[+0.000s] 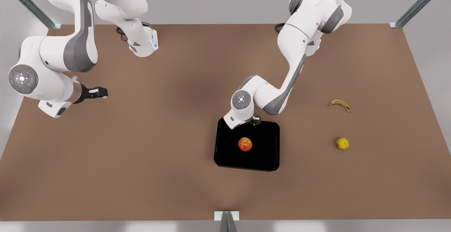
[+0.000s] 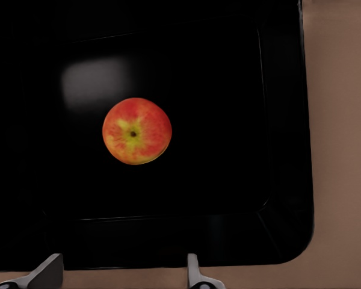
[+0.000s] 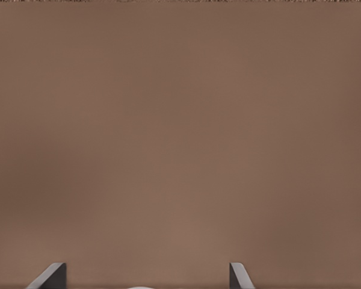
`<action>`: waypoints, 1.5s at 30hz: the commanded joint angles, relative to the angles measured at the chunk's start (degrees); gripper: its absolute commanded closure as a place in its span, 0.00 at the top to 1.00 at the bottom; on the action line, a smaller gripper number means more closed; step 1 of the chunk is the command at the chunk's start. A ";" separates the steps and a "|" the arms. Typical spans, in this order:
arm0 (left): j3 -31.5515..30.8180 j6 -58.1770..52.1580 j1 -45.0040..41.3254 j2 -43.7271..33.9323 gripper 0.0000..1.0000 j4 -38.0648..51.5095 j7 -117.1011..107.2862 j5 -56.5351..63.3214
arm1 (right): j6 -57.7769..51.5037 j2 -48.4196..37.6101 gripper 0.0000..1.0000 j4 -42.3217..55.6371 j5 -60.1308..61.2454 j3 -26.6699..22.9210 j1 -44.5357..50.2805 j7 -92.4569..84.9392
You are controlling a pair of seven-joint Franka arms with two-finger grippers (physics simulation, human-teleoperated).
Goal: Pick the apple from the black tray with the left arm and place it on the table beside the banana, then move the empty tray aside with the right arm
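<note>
The red-orange apple (image 1: 245, 144) (image 2: 136, 131) lies near the middle of the black tray (image 1: 260, 158) (image 2: 228, 90) on the brown table (image 1: 141, 154). My left gripper (image 1: 256, 120) (image 2: 121, 277) hovers above the tray's far edge, short of the apple, open and holding nothing. The banana (image 1: 340, 105) rests on the table toward the front view's right, well apart from the tray. At the front view's left my right gripper (image 1: 100, 92) (image 3: 145, 280) waits above bare table, open and empty.
A round yellow-green fruit (image 1: 342, 143) sits on the table nearer than the banana, to the right of the tray in the front view. Metal frame posts (image 1: 227, 221) stand at the table's corners and near edge. Bare tabletop surrounds the tray.
</note>
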 commanded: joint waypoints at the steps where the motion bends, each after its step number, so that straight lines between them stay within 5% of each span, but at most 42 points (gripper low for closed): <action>1: 0.03 7.30 0.33 0.47 1.00 0.02 -18.03 1.83 | 0.08 0.04 1.00 0.11 0.03 -0.08 -0.02 -0.39; 37: 2.49 23.04 2.88 13.83 1.00 4.33 -11.35 1.48 | 0.16 0.04 1.00 0.20 0.03 -0.08 -0.02 -0.39; 39: 2.49 23.04 2.88 13.74 0.74 4.33 -11.35 1.48 | 0.16 0.04 1.00 0.20 0.03 -0.08 -0.02 -0.39; 43: 2.75 22.07 2.80 13.30 0.73 4.24 -11.27 1.57 | 0.16 0.04 1.00 0.20 0.03 -0.08 -0.02 -0.39; 45: 2.75 11.98 2.88 11.28 0.73 4.42 -6.79 2.18 | 0.16 0.83 1.00 1.60 0.03 0.27 0.07 -0.22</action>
